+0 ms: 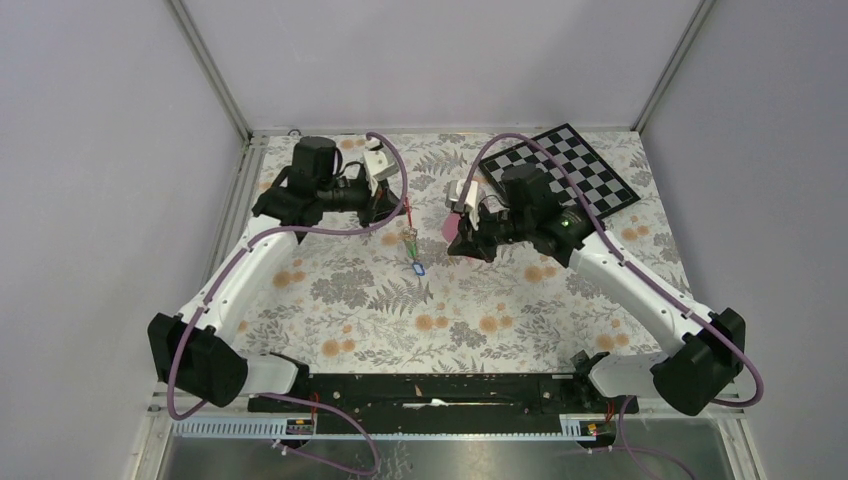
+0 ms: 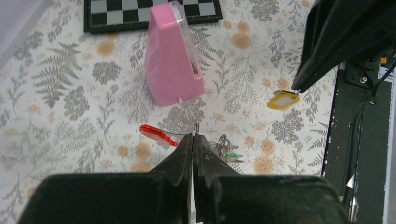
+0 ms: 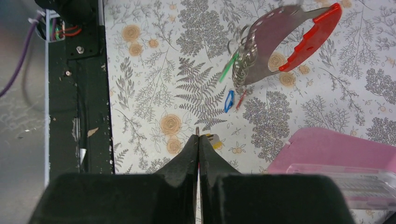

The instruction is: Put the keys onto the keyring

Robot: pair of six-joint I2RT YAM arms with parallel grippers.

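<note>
My left gripper [image 2: 194, 136] is shut on the keyring [image 3: 273, 35], a big grey loop with a red curved bar [image 2: 156, 134], and holds it above the floral table. Several keys [image 3: 243, 65] hang on the loop, with green [image 3: 227, 67] and blue [image 3: 229, 100] tags. From above the keyring [image 1: 409, 222] dangles below the left gripper [image 1: 398, 210], the blue tag [image 1: 418, 268] lowest. My right gripper [image 3: 198, 136] is shut on a key with a yellow tag [image 3: 212, 140]. That yellow tag [image 2: 283, 99] hangs under the right gripper [image 2: 296, 88], apart from the loop.
A pink metronome-shaped pyramid [image 2: 173, 56] stands between the two grippers, close to the right gripper [image 1: 458, 243]. A checkerboard [image 1: 575, 170] lies at the back right. The black base rail [image 1: 430, 385] runs along the near edge.
</note>
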